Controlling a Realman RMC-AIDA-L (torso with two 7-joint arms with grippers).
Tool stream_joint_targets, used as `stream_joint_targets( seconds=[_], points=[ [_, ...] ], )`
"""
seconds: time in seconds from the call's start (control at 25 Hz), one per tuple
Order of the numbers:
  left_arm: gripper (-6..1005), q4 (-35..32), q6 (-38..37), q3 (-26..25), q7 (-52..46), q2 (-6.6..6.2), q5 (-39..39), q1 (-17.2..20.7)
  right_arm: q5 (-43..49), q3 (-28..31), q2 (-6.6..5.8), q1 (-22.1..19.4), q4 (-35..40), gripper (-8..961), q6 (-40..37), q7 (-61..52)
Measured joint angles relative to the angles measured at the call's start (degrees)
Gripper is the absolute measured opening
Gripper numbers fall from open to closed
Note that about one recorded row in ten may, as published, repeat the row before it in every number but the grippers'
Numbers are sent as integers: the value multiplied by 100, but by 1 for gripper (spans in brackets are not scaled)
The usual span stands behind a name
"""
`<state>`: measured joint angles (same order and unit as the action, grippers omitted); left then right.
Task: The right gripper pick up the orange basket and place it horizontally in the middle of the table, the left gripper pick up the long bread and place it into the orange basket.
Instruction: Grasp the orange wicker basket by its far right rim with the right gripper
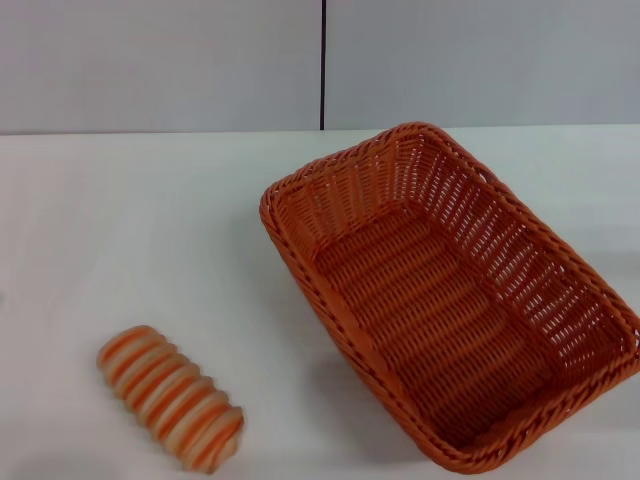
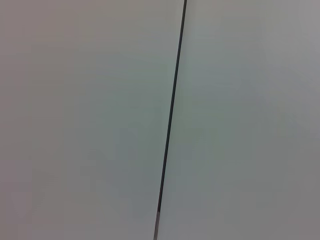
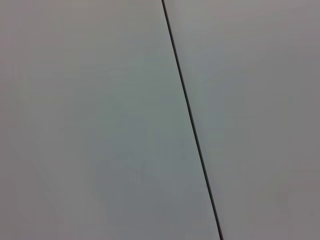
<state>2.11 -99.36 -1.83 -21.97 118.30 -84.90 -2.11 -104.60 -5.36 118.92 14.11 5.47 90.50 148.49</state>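
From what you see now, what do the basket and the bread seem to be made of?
The basket looks like woven wicker or plastic imitation rattan: openwork strands, braided rim, slight sheen; which of the two I cannot tell. The bread looks like a matte toy loaf, perhaps foam or soft plastic, with regular orange and cream ribs. Both rest on the smooth white table.

Head view looks down on the table (image 1: 120,220); both wrist views face the wall seam (image 2: 172,110) (shared).
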Motion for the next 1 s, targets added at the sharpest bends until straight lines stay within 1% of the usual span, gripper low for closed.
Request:
stream_joint_targets(
  seconds=[0.6,0.68,0.76,0.8,0.84,0.96,1.0],
  points=[
    [820,9,118,24,0,19,-10,-1,38,-33,-7,-11,53,667,-185,-10],
    [819,11,136,24,0,18,-6,-19,214,-109,-18,-27,380,667,-68,-269],
    [818,20,163,25,0,18,-9,-37,475,-145,-14,-38,910,667,45,-846],
    [818,20,163,25,0,18,-9,-37,475,-145,-14,-38,910,667,45,-846],
    [818,64,223,29,0,13,-23,-80,734,-145,-7,-46,1465,667,146,-1476],
    [816,89,270,21,0,11,-25,-137,1102,-148,6,-54,2401,666,276,-2595],
    [816,89,270,21,0,11,-25,-137,1102,-148,6,-54,2401,666,276,-2595]
  ],
)
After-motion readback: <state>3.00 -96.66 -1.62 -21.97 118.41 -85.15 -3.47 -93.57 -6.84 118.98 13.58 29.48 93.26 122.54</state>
